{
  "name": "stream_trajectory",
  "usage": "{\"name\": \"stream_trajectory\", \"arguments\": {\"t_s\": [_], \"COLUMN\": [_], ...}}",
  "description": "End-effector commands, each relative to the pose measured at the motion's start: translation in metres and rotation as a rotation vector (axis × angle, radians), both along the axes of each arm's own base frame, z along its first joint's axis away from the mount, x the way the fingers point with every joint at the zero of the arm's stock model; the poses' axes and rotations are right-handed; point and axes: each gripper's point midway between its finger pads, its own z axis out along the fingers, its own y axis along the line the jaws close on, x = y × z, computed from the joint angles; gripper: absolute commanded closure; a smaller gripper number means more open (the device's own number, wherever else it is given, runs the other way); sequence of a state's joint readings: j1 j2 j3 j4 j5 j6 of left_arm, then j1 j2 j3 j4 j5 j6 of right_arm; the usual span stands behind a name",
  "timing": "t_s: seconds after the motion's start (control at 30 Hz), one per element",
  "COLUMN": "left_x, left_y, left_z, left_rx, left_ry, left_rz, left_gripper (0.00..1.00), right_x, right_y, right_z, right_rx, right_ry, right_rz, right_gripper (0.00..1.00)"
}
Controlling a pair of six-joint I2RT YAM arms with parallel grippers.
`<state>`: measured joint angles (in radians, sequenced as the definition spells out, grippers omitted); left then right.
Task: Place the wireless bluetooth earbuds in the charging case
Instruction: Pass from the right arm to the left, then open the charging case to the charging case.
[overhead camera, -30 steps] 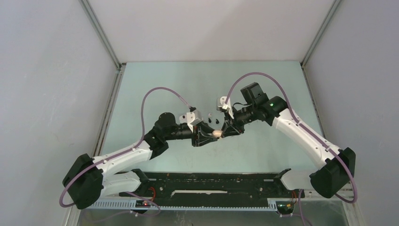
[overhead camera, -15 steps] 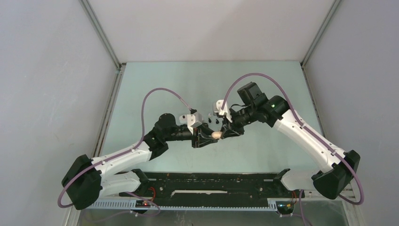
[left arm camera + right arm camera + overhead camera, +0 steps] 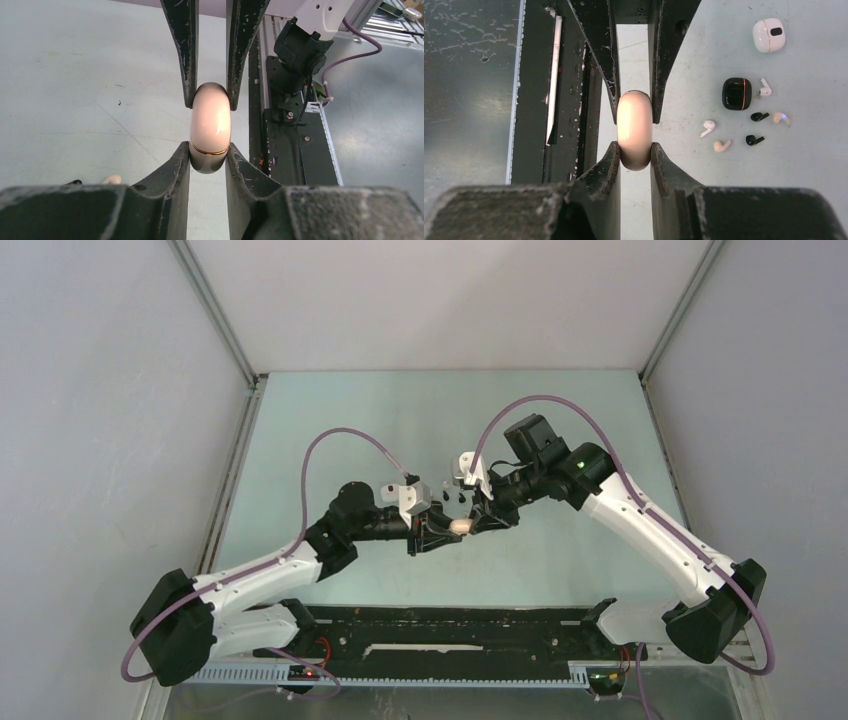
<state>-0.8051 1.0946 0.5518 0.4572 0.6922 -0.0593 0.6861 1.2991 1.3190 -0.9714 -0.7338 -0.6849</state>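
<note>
A pink pebble-shaped charging case (image 3: pixel 210 127) with a gold seam is held closed above the table between both grippers. My left gripper (image 3: pixel 210 150) is shut on its near end, and the right gripper's fingers (image 3: pixel 182 55) clamp the far end. In the right wrist view the same charging case (image 3: pixel 634 130) sits in my right gripper (image 3: pixel 634 149), shut on it. The wireless bluetooth earbuds lie loose on the table to the right: a white one (image 3: pixel 708 127), a pink one (image 3: pixel 722 145), a black one (image 3: pixel 754 140) and several more. From above, the case (image 3: pixel 460 526) shows where the two arms meet.
A black case (image 3: pixel 737 93) and a white case (image 3: pixel 769 35) lie closed beyond the earbuds. A black rail (image 3: pixel 450 625) runs along the near table edge under the arms. White walls enclose the table on three sides.
My left gripper has closed its jaws onto the pink case, which the right gripper kept holding. The right arm shifted slightly left a second ago, then stayed put.
</note>
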Motion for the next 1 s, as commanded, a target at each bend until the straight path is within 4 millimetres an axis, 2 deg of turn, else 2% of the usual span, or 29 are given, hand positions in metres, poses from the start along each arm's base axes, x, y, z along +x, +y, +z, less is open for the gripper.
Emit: {"name": "stream_trajectory", "arguments": {"t_s": [0.0, 0.1, 0.17, 0.27, 0.37, 0.57, 0.83, 0.97], "left_x": [-0.001, -0.002, -0.002, -0.003, -0.005, -0.006, -0.006, -0.005], "left_y": [-0.002, -0.002, -0.001, -0.001, -0.001, 0.0, 0.0, -0.001], "left_z": [0.029, 0.03, 0.031, 0.033, 0.034, 0.036, 0.037, 0.036], "left_rx": [-0.058, -0.064, -0.069, -0.082, -0.09, -0.102, -0.101, -0.098], "left_ry": [-0.088, -0.097, -0.101, -0.108, -0.113, -0.125, -0.123, -0.115], "left_rz": [-0.013, -0.016, -0.017, -0.017, -0.025, -0.028, -0.03, -0.025], "left_gripper": [0.79, 0.91, 0.99, 1.0, 1.0, 1.0, 1.0, 1.0], "right_x": [-0.001, -0.002, 0.002, -0.001, -0.003, 0.003, 0.022, 0.025], "right_y": [0.006, 0.008, 0.012, 0.017, 0.019, 0.02, 0.014, 0.014], "right_z": [0.02, 0.02, 0.02, 0.025, 0.029, 0.029, 0.051, 0.054], "right_rx": [0.046, 0.053, 0.061, 0.067, 0.055, 0.056, 0.12, 0.127], "right_ry": [-0.017, 0.005, 0.047, 0.157, 0.196, 0.197, 0.219, 0.213], "right_rz": [0.004, -0.003, -0.044, -0.043, -0.033, -0.058, -0.13, -0.141], "right_gripper": [0.94, 0.9, 0.84, 0.73, 0.63, 0.61, 0.61, 0.6]}}
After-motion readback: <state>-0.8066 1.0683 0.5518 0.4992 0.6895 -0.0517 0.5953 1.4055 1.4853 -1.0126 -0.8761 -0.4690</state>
